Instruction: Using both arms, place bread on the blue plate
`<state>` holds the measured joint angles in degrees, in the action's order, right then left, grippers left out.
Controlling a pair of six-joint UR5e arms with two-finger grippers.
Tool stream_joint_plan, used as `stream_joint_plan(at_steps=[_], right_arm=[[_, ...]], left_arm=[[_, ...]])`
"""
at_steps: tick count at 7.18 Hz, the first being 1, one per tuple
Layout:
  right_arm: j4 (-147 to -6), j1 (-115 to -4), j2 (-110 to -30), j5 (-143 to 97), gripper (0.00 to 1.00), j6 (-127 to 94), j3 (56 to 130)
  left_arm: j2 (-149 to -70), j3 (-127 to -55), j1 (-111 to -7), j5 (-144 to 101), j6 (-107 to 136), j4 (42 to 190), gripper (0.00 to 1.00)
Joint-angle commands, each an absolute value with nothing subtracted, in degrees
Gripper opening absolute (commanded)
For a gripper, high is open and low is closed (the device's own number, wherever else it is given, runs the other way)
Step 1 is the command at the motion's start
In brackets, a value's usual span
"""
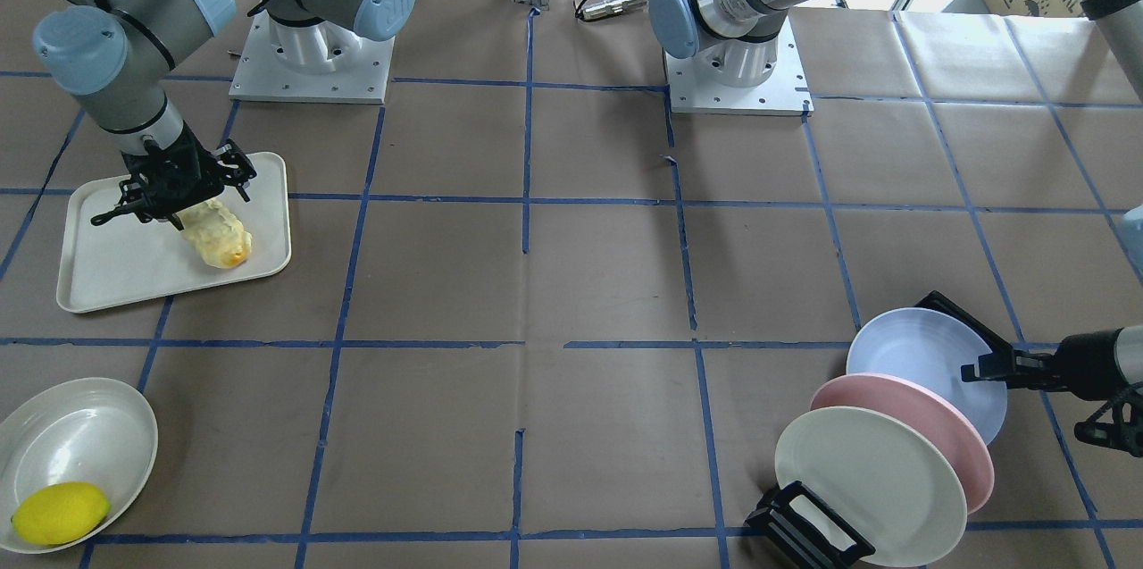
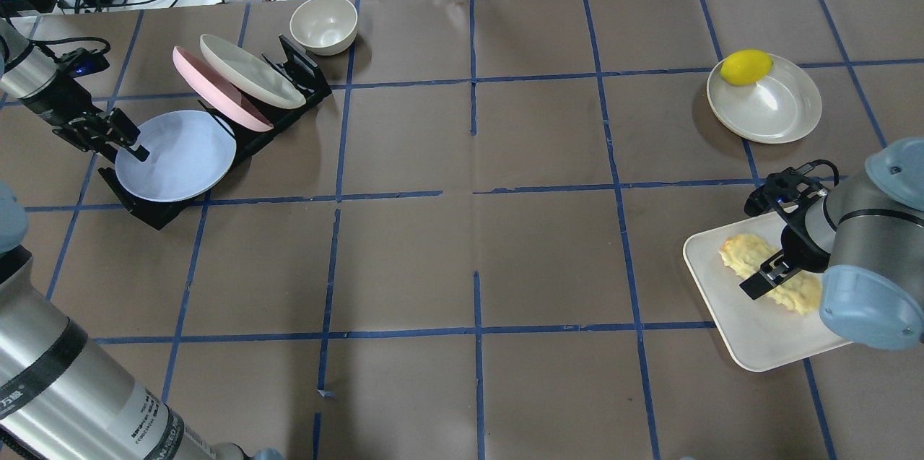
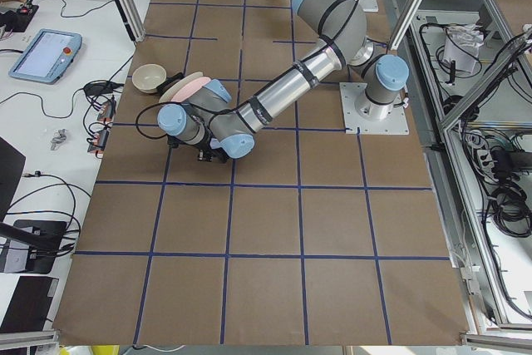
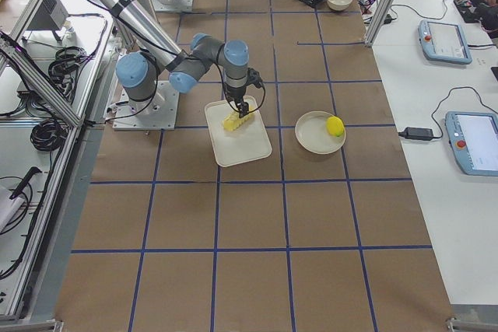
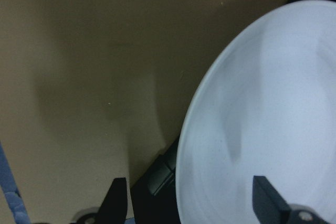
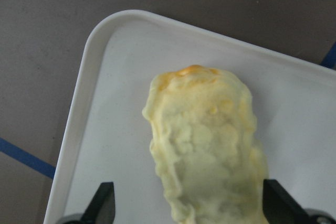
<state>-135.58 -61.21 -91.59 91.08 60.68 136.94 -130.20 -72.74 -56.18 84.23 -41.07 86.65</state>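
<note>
Bread [image 6: 205, 145], on a tray [image 6: 118, 108] at the counter's right edge, is straddled by the open right gripper [image 6: 191, 203]; the blue plate [image 5: 273, 103], at the far-left corner, by the open left gripper [image 5: 192, 200]. Grasping seems in hand; closure is needed.

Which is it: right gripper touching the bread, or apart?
Cannot tell. In the right wrist view the open right gripper straddles the bread; one finger stands clear, the other's gap is unclear.

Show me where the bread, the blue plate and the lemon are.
bread [image 2: 743, 252]: overhead view, on its bumpy top, toward the upper-left end.
blue plate [image 2: 177, 155]: overhead view, middle of its bare face.
lemon [image 2: 746, 67]: overhead view, middle of its yellow skin.
</note>
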Motion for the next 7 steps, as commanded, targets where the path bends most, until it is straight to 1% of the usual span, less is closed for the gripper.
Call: stream_joint_plan(at_steps=[1, 3, 4, 6, 7], right_arm=[[-139.28, -61.17, -91.67, 91.32, 1.0, 61.08, 137.11], [-139.57, -61.08, -90.97, 91.14, 1.0, 61.43, 136.85], [-141.22, -61.08, -88.97, 91.14, 1.0, 61.61, 136.76], [-141.5, -60.82, -87.02, 90.88, 1.0, 61.96, 137.02], [-141.59, -60.47, -86.84, 91.05, 0.92, 61.96, 137.02]], left_arm=[[-130.25, -71.9, -56.16, 83.76, -41.04, 87.19, 0.23], [-130.43, -68.66, -56.16, 83.85, -41.04, 90.32, 0.18], [-130.17, -68.03, -56.16, 83.85, -41.04, 91.57, 0.17], [-129.9, -68.03, -56.08, 84.64, -41.13, 91.67, 0.1], [-129.12, -68.03, -56.16, 85.68, -41.22, 91.76, 0.08]])
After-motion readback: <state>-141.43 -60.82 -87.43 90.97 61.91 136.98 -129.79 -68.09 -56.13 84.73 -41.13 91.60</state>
